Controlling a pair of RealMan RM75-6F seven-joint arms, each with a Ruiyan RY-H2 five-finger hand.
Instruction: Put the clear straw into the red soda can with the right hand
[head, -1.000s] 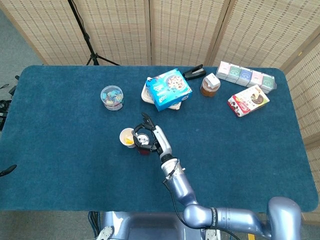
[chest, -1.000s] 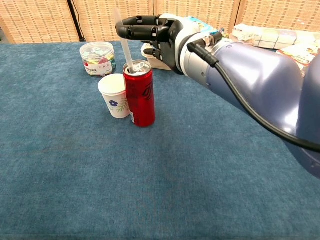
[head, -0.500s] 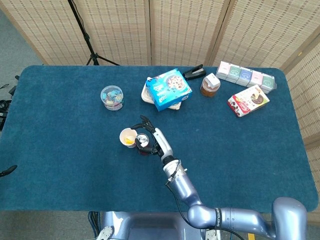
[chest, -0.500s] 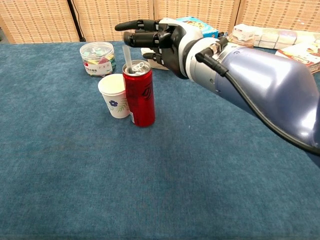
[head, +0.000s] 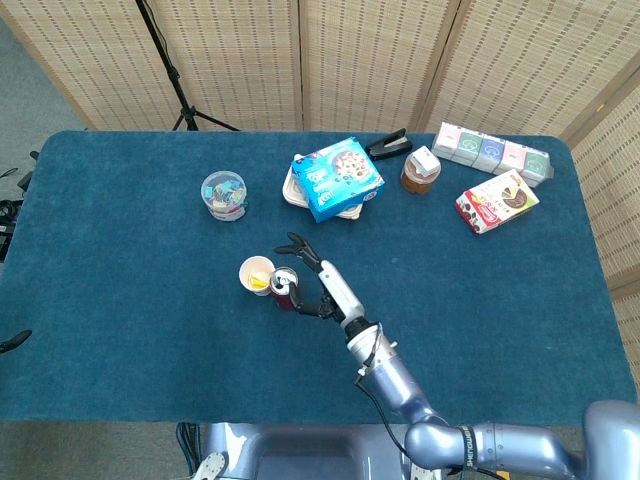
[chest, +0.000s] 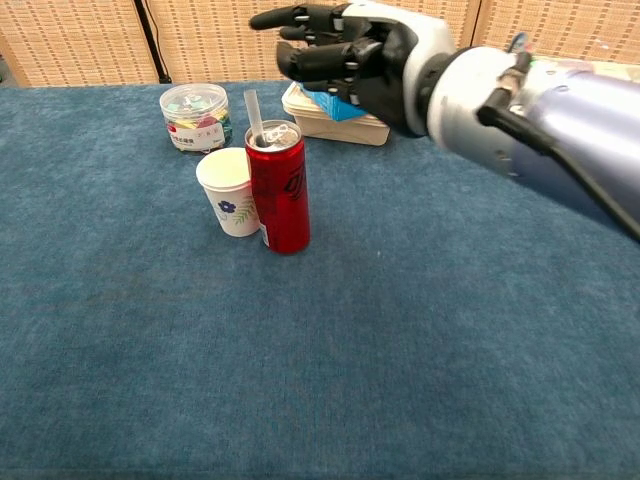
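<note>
The red soda can (chest: 279, 190) (head: 284, 289) stands upright near the table's middle, beside a white paper cup. The clear straw (chest: 253, 115) sticks up out of the can's top, leaning slightly left. My right hand (chest: 350, 42) (head: 318, 279) hovers to the right of the can and above it, fingers spread, holding nothing and not touching the straw. A fingertip of my left hand shows at the head view's left edge.
A white paper cup (chest: 230, 191) touches the can's left side. A clear tub of clips (chest: 195, 117) sits behind it. A stacked container with a blue box (head: 335, 179), a jar (head: 420, 171), a snack box (head: 497, 200) and a row of packs (head: 492, 152) line the far side.
My right hand let go of the straw, which slid down into the can, then opened and pulled back to the right and upward.
</note>
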